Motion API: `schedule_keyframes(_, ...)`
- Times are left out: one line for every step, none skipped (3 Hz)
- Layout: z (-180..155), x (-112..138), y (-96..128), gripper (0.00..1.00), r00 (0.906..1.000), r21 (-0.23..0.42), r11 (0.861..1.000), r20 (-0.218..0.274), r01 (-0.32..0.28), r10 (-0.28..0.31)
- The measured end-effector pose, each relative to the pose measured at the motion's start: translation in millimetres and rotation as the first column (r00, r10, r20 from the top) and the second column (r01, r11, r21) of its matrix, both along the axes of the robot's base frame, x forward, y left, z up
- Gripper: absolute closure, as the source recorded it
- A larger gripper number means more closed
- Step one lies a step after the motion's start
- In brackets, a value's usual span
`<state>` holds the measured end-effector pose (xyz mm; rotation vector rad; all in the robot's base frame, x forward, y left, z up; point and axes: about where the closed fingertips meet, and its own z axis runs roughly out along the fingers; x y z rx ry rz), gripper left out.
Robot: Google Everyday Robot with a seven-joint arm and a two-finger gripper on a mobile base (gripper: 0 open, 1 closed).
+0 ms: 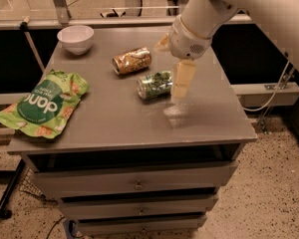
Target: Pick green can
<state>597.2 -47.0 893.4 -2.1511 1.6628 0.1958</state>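
The green can (153, 84) lies on its side near the middle of the grey cabinet top (114, 118), its green and white mottled label facing up. My gripper (170, 71) hangs from the white arm just right of and above the can. Its fingers are spread open and empty. One cream finger (181, 81) points down right beside the can's right end and covers it. The other finger (162, 43) shows only as a tip behind the wrist.
A golden-brown can (132, 60) lies on its side just behind and left of the green can. A flat green snack bag (44, 104) lies at the left edge. A white bowl (75, 38) stands at the back left corner. Drawers sit below the top.
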Motion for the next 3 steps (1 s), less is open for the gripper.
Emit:
schedule_keyframes(-19,9,4,0.0,0.9997,-0.031,0.999,-0.017,-0.017,0.017)
schedule_keyframes(-36,15,9,0.18,0.9987,-0.042,0.998,-0.031,-0.042,0.041)
schedule_keyframes(-44,21,7,0.49,0.9987,-0.024,0.999,-0.022,-0.047,0.047)
